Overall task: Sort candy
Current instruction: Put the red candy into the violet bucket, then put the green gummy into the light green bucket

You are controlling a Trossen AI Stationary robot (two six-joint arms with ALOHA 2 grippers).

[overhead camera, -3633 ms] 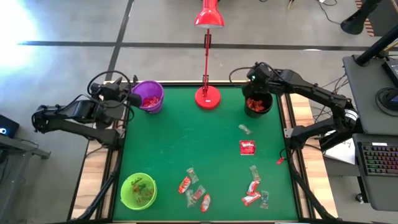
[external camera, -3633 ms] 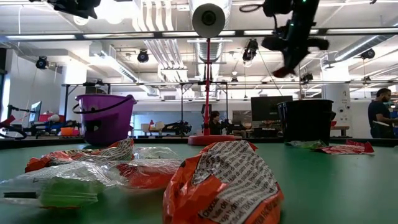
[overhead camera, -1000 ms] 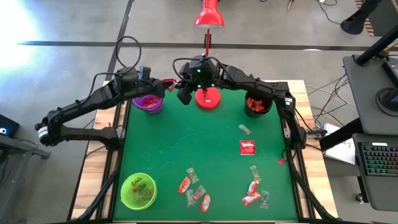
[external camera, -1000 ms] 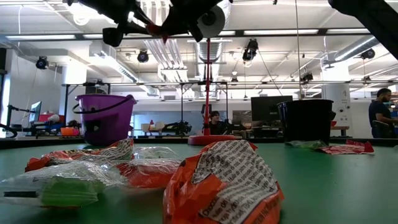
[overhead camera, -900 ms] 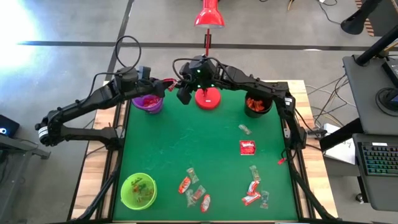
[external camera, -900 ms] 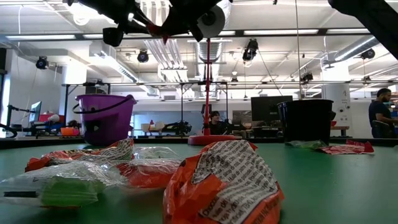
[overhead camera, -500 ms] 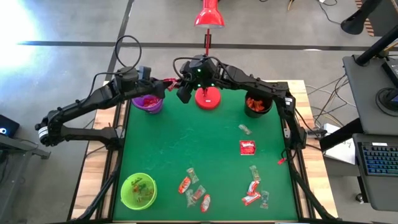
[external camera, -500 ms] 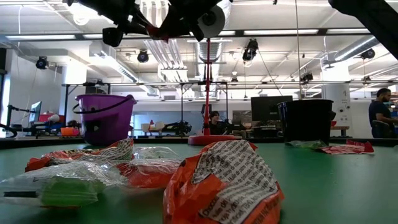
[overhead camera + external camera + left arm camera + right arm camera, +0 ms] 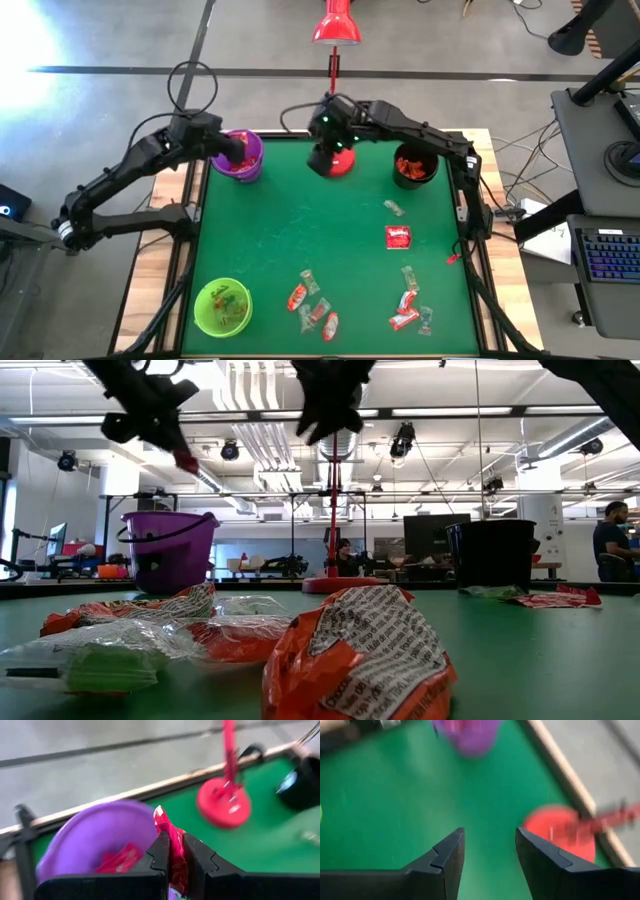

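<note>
Table is green felt. Back edge has a purple bucket at the left corner, a red lamp base in the middle, and a black cup at the right with orange-red candy inside. Green cup sits at the front left corner, with some pieces in it.

Left gripper hangs over the purple bucket, fingers pressed together, pinching a red candy wrapper (crumpled, glossy, sticking up past the fingertips). More red pieces lie in the bucket below it.

Right gripper is over the lamp base, which it partly hides in the high view; fingers spread, nothing between them.

Loose candy: one cluster at front centre, red and clear wrappers touching or just beside each other. Second cluster at front right. A flat red packet lies alone right of centre, with a small clear piece near it. Low view has an orange-red printed wrapper right up front, blocking much of the table behind.
</note>
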